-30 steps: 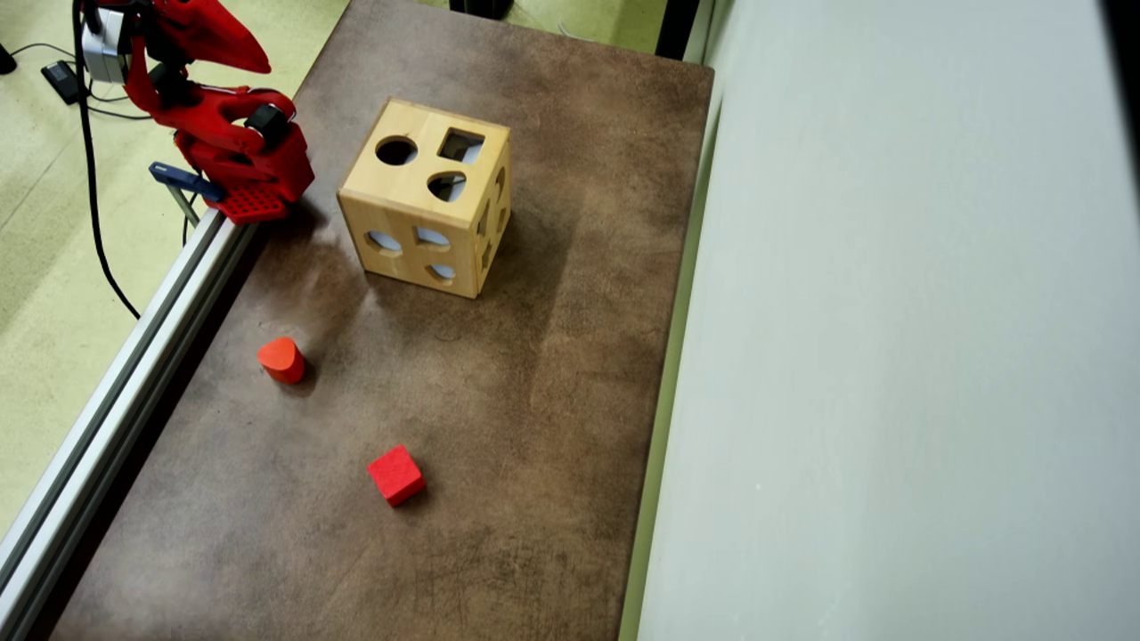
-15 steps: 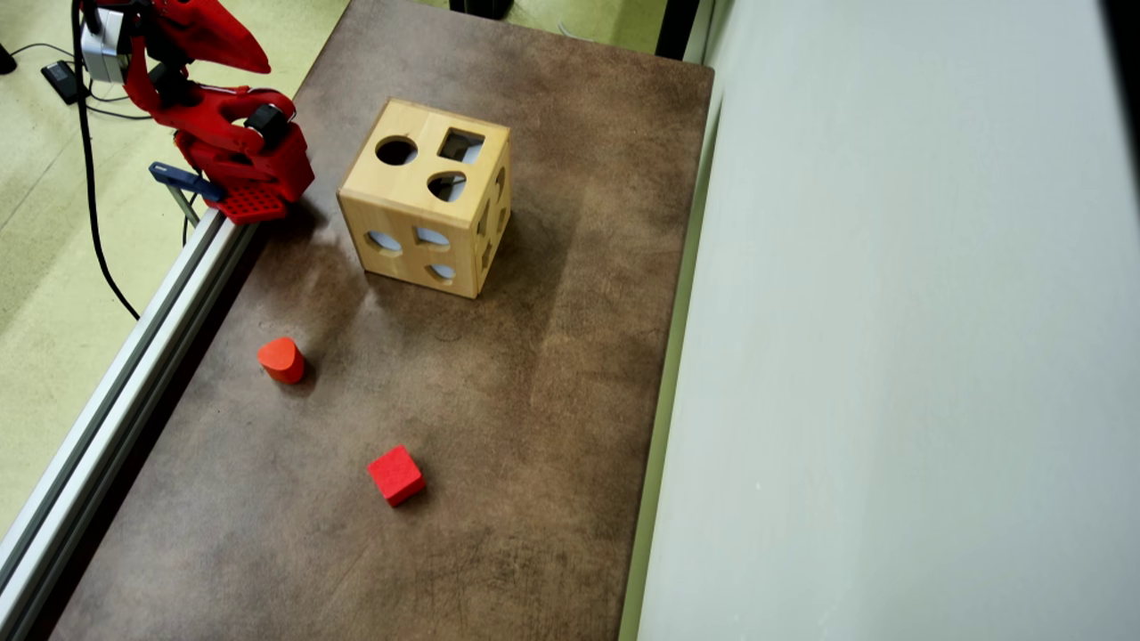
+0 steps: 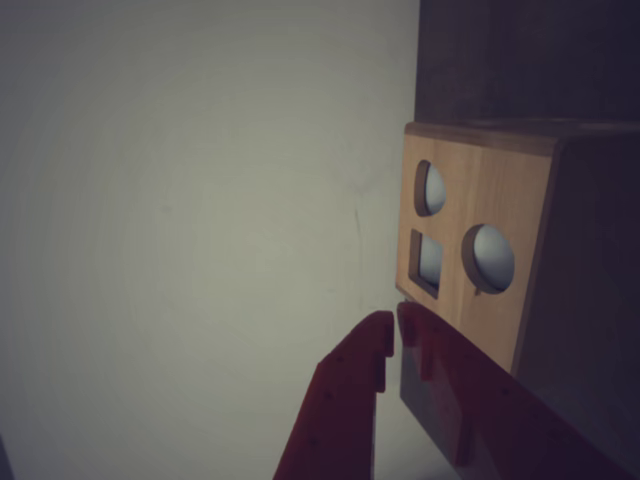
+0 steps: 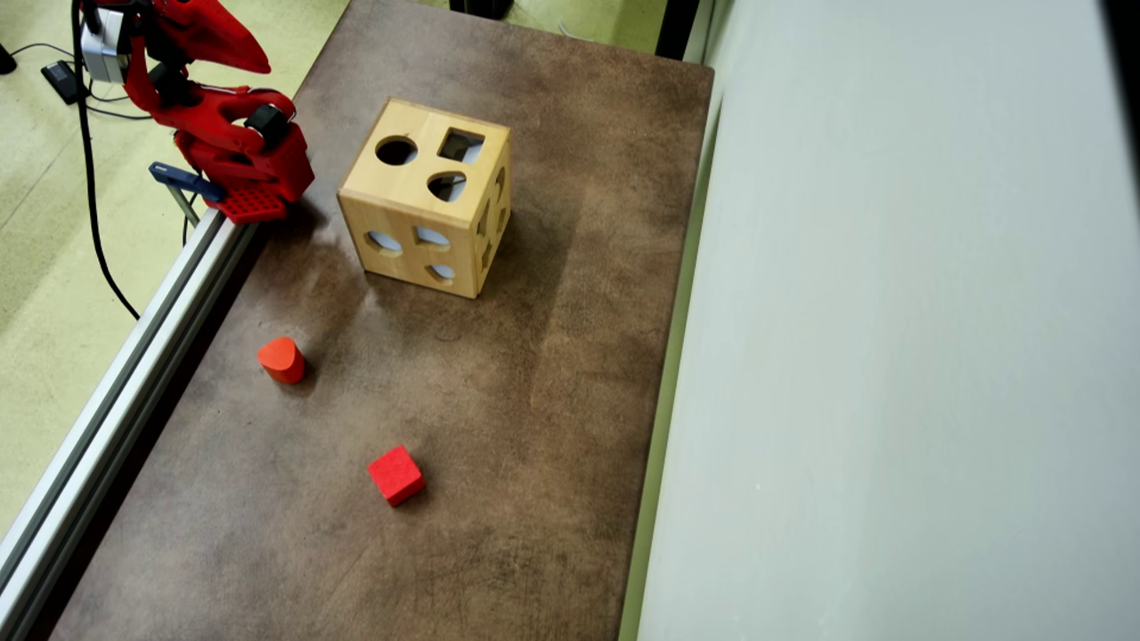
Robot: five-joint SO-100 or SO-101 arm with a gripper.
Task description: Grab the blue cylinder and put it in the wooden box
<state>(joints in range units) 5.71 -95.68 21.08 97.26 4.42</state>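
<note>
The blue cylinder shows in neither view. The wooden box (image 4: 405, 194) stands on the brown table near the far left in the overhead view, a light-wood cube with shaped holes in its faces. In the wrist view the box (image 3: 480, 195) is at the right, just beyond my fingertips. My red gripper (image 3: 393, 325) is shut, its tips all but touching with nothing between them. In the overhead view the gripper (image 4: 258, 62) is folded back over the arm's base at the top left, to the left of the box.
An orange-red rounded block (image 4: 281, 360) and a red cube (image 4: 395, 474) lie on the table (image 4: 534, 401) in front of the box. An aluminium rail (image 4: 134, 356) runs along the left edge. A pale wall (image 4: 891, 356) borders the right side.
</note>
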